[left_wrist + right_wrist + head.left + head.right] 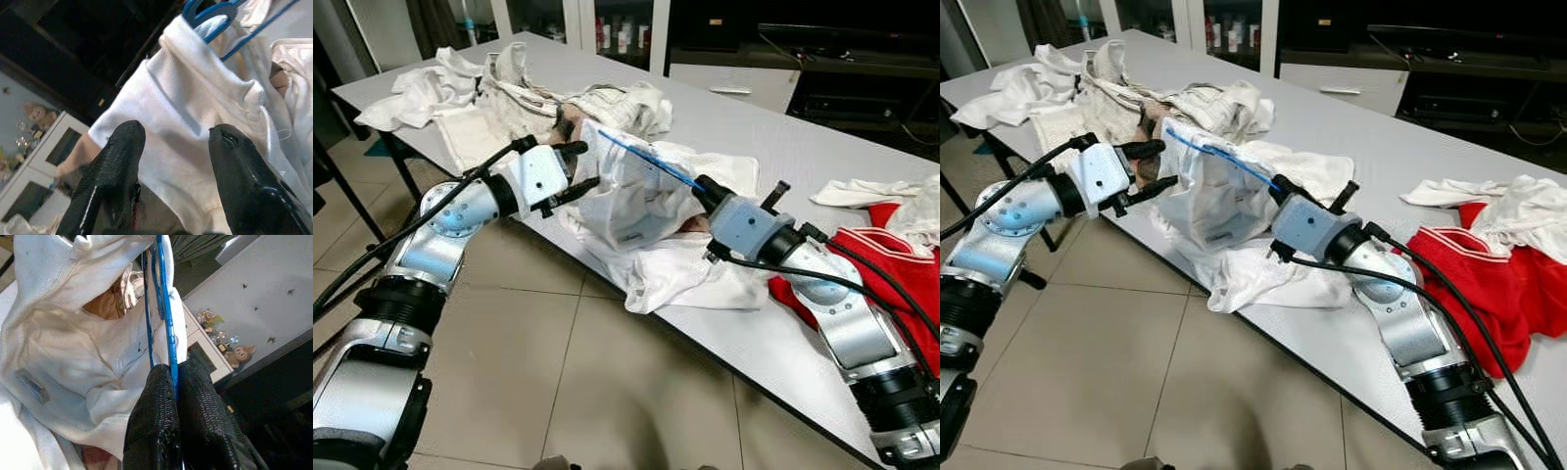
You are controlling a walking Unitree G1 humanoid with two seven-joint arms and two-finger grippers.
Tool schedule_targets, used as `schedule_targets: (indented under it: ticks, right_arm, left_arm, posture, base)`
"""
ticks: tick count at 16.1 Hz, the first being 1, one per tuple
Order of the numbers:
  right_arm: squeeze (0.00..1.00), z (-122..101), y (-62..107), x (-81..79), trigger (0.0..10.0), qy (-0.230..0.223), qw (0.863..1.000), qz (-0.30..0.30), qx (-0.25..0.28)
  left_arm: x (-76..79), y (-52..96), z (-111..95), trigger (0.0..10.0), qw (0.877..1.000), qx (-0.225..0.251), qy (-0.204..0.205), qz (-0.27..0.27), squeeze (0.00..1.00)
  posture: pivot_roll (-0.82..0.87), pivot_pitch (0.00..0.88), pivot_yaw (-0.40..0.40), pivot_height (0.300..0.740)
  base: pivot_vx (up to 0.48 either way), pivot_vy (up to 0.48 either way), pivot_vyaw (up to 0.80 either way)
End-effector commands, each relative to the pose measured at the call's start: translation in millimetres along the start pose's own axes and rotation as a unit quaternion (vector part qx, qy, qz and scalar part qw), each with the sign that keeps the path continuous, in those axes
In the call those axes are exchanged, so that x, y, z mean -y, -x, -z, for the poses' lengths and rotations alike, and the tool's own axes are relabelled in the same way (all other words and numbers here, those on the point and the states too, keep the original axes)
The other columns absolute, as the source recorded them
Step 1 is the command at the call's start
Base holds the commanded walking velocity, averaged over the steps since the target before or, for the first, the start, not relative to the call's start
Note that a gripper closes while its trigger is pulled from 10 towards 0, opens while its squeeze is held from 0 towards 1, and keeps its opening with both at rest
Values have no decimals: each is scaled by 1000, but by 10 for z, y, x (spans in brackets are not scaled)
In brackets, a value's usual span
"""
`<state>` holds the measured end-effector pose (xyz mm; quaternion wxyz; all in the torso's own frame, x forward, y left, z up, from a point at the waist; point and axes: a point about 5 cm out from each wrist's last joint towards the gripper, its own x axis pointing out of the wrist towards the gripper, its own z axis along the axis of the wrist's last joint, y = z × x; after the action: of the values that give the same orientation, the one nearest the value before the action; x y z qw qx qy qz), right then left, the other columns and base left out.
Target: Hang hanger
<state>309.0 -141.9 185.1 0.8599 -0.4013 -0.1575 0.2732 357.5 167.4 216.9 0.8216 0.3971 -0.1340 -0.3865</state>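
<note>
A blue plastic hanger (651,162) is held up over the table's near edge, with a white shirt (631,201) draped on it. My right gripper (173,377) is shut on one end of the blue hanger (161,308). The shirt's collar (195,93) hangs around the hanger's hook (210,14). My left gripper (578,166) is open right beside the shirt's left shoulder, its two fingers (120,161) spread in front of the cloth with nothing between them.
The long grey table (773,147) carries a heap of white and striped clothes (509,88) at the far left, a white cloth (685,269) hanging over the near edge, and a red garment (891,269) at the right. Tiled floor (568,392) lies in front.
</note>
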Motion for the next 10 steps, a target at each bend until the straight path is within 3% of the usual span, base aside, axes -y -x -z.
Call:
schedule_targets:
  ticks: [1,2,7,10]
  right_arm:
    - [0,-20,12,10,0,12,1000,5,7]
    - [0,-10,14,3,0,24,1000,8,7]
    - [0,-29,-16,-29,0,82,997,3,16]
    - [0,-15,-24,-21,0,97,995,7,14]
  left_arm:
    - [-48,-4,-70,10000,999,3,-30,15,322]
    - [-67,3,-81,10000,999,-1,-46,21,0]
    - [-173,56,-76,10000,997,-14,-67,18,0]
    - [-163,58,-108,10000,998,-2,-56,27,0]
  posture:
    - [9,0,34,723]
    - [10,0,36,723]
    - [19,0,36,723]
    - [21,0,35,723]
  base:
    - [0,0,0]
    - [0,0,0]
    - [0,0,0]
    - [0,0,0]
